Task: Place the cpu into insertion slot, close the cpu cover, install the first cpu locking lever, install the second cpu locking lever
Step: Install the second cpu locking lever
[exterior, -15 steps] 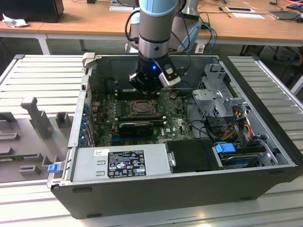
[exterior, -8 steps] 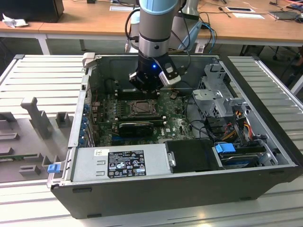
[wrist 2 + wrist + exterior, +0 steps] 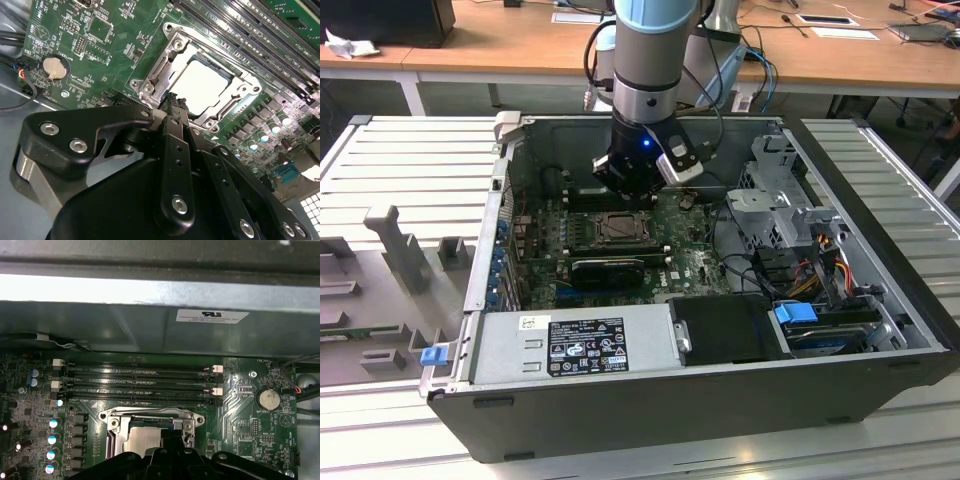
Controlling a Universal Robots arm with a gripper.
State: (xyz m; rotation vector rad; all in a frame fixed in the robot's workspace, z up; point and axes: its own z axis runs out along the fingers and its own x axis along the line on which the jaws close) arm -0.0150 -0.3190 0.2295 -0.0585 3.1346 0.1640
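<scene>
The cpu (image 3: 206,86) lies flat in the motherboard socket with its silver top up, also seen in the first wrist view (image 3: 137,441) and the exterior view (image 3: 618,230). The cpu cover (image 3: 173,46), a metal frame, lies down around it (image 3: 150,416). I cannot make out how the locking levers stand. My gripper (image 3: 172,101) hangs just above the socket's edge, fingers drawn together with nothing between them. Its tips (image 3: 172,440) hide part of the socket. In the exterior view the gripper (image 3: 625,192) is straight over the socket inside the open case.
Memory slots (image 3: 140,380) run beside the socket, towards the case wall (image 3: 150,325). A coin battery (image 3: 54,67) sits off to one side. A black card (image 3: 608,270), the power supply (image 3: 580,345) and a drive cage (image 3: 775,200) crowd the case.
</scene>
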